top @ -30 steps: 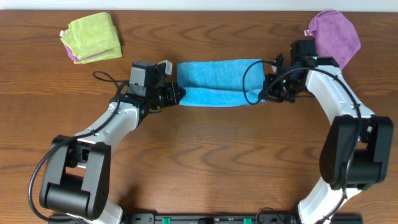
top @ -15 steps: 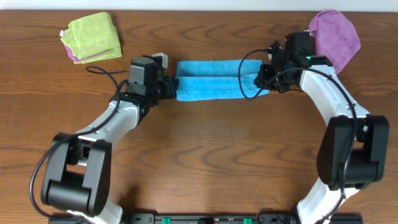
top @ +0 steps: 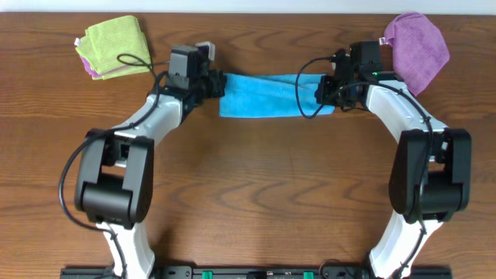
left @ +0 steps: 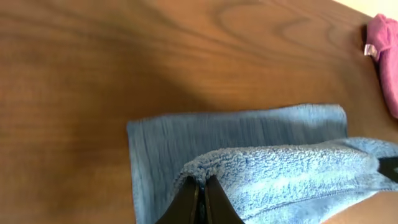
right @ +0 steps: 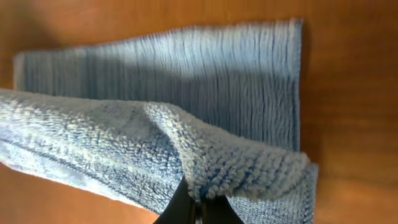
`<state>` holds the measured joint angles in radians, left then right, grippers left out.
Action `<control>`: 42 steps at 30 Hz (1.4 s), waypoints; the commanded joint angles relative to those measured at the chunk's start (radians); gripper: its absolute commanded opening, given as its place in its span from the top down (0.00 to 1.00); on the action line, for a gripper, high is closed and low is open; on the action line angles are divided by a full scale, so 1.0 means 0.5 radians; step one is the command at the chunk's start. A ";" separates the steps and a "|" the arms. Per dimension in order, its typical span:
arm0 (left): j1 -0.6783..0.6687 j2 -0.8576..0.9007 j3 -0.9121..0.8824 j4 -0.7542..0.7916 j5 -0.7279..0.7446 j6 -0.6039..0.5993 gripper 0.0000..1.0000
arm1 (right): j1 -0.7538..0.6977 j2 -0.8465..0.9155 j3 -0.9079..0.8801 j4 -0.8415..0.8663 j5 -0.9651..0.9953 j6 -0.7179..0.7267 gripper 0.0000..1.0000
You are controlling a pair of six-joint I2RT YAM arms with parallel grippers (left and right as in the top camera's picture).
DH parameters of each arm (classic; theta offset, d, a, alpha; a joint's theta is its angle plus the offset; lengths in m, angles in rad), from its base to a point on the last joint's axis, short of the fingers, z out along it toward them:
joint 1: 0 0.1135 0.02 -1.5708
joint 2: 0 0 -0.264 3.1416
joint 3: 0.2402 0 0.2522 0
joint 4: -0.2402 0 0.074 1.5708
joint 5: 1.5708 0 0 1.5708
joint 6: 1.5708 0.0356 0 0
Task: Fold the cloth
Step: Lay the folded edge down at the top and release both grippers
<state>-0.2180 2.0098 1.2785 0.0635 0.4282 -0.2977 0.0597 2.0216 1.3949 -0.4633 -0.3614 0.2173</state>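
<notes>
The sky-blue cloth lies as a long strip across the far middle of the table, its near edge lifted and carried over the rest. My left gripper is shut on the cloth's left corner; the left wrist view shows the fingers pinching a fuzzy fold of the cloth. My right gripper is shut on the right corner; the right wrist view shows the fingers clamped on the raised edge of the cloth.
A lime-green folded cloth lies at the far left. A purple cloth lies at the far right, behind my right arm; its edge shows in the left wrist view. The wooden table lies between the arms.
Both grippers have moved away from me toward the far edge, carrying the cloth's near edge over the far part. The cloth now shows as one narrower strip.
</notes>
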 commanded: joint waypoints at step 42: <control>0.076 0.300 0.418 -0.545 -0.148 0.327 0.94 | -0.001 0.352 0.546 -0.368 0.358 0.050 0.98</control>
<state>-0.1963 2.1258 1.4685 -0.1974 0.4088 -0.1555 0.0689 2.1727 1.6482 -0.6430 -0.2825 0.2382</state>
